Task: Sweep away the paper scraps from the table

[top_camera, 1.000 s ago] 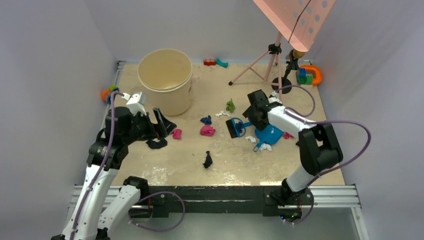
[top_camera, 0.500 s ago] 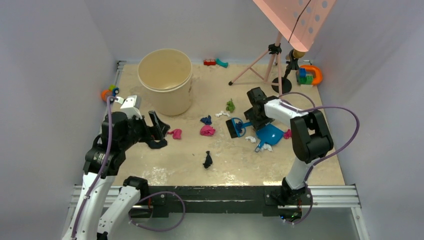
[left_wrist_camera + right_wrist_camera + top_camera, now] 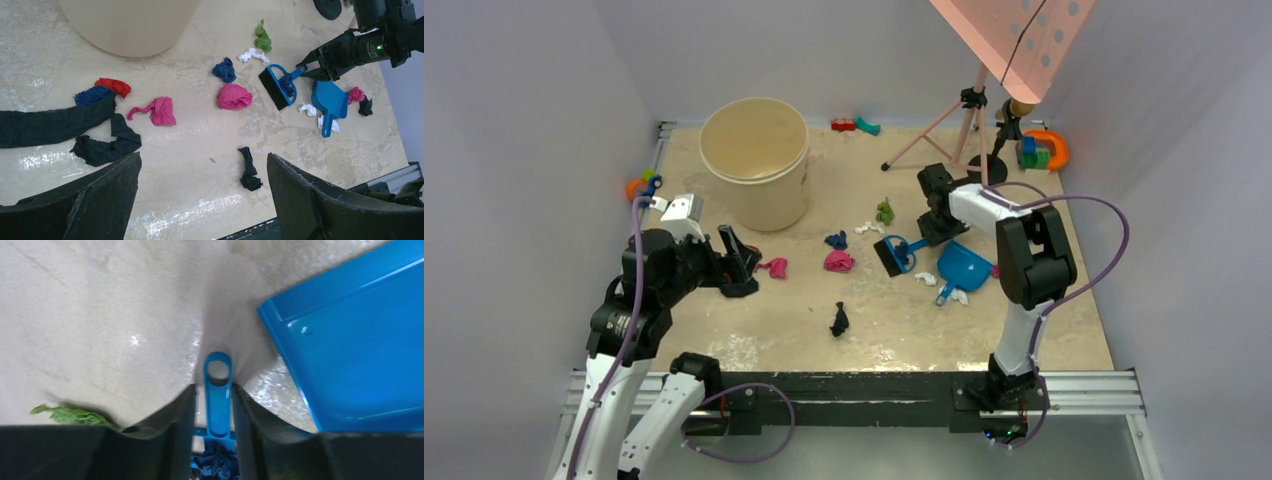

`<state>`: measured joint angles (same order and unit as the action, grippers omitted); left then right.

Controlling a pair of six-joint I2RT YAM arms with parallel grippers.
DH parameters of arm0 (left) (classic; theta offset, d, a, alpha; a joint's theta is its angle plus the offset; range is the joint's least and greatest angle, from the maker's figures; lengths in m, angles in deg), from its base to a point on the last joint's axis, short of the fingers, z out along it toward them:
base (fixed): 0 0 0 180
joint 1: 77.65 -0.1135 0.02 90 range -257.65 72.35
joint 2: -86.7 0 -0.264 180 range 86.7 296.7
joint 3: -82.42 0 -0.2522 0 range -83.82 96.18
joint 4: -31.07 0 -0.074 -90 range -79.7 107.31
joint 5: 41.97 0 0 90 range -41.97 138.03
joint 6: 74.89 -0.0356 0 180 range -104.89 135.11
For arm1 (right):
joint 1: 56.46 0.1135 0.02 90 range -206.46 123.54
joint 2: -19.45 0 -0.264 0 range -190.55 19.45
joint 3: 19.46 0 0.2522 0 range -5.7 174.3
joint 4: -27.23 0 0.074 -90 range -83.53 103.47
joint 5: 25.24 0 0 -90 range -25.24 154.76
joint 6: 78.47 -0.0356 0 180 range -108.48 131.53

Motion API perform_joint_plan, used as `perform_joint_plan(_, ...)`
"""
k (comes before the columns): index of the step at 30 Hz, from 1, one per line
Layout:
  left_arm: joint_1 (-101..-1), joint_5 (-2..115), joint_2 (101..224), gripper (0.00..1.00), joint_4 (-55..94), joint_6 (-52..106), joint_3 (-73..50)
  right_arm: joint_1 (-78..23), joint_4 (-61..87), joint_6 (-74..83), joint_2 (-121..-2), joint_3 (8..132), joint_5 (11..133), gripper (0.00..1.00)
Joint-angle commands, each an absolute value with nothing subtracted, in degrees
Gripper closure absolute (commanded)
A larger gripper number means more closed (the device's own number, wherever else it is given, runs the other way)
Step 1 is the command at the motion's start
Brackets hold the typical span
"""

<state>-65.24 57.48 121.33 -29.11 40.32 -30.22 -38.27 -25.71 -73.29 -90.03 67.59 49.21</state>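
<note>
- Straddling the brush handle point(image 3: 218, 412), our right gripper point(image 3: 214, 390) looks snug; whether it is clamped, we cannot tell.
- Our left gripper point(image 3: 203, 162) gapes wide, empty.
- Held loosely, the handle could twist and scatter paper scraps point(image 3: 234, 96).

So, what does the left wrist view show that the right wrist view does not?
Only the left wrist view: the round beige bucket, the crumpled magenta paper wad, the black paper wad, and the black bristles of the blue plastic hand brush. Only the right wrist view: the round hole at the brush handle's end, between the right gripper's fingers. Both: that brush, the blue plastic dustpan, the green paper scrap, the beige mottled table.
</note>
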Motion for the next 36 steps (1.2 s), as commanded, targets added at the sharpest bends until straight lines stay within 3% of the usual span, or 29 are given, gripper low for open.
perform_joint_plan(1,-65.26,56.32,120.21,0.01,-28.86,38.93,-29.81,-38.66,-31.86,-76.58,-95.07,66.24,46.36,0.7)
perform_joint_plan(3,-65.26,56.0,119.86,0.01,-28.93,38.95,-29.83,-38.67,-32.94,-75.88,-96.15,66.85,46.85,0.72)
perform_joint_plan(8,-65.26,55.53,119.18,0.01,-29.19,38.85,-29.72,-38.68,-36.63,-74.1,-98.52,69.41,47.22,1.0)
perform_joint_plan(20,-65.34,56.22,119.5,0.01,-29.13,38.84,-29.8,-33.14,-36.37,-65.85,-79.8,70.93,36.97,1.0)
perform_joint_plan(27,-65.34,59.93,120.79,0.01,-27.62,40.17,-30.5,-18.48,-8.65,-39.07,-62.85,61.27,25.77,1.0)
perform_joint_plan(36,-65.04,75.7,126.08,0.02,-15.56,52.71,-35.57,-17.1,48.2,-13.04,-42.09,29.23,48.11,1.0)
